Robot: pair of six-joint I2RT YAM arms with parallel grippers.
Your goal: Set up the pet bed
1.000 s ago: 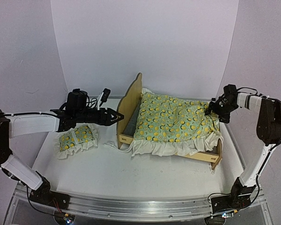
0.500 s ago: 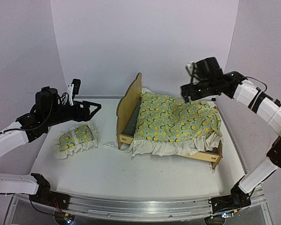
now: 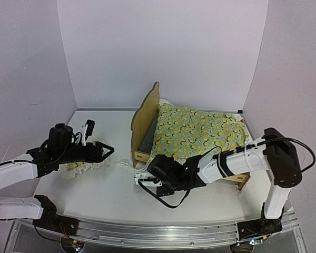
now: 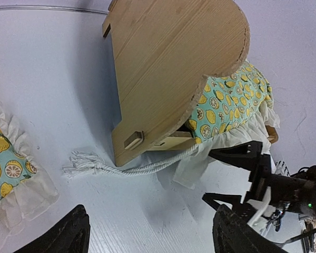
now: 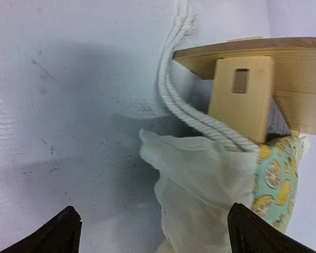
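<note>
Both grippers [image 3: 108, 153] [image 3: 142, 178] spread, near pet bed's [image 3: 146, 113] corner

The top camera overlooks the whole table [image 3: 110, 196] from behind, while both close, low wrist cameras share the rope [image 5: 196, 119] and a corner of the pet bed [image 4: 174, 68].

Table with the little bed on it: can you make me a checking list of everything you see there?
Surface: white table, a few scuff marks.
Job's things: pet bed standing upright; lemon quilt spread on it, ruffle hanging over the near rail.
Clutter: matching pillow on the table left of the bed; white rope lying by the headboard's foot.
Grippers: left gripper open, empty, over the pillow; right gripper open, empty, low beside the rope.
Cables: black cable looping under the right arm.
Surroundings: plain pale walls; metal rail along the near edge.
</note>
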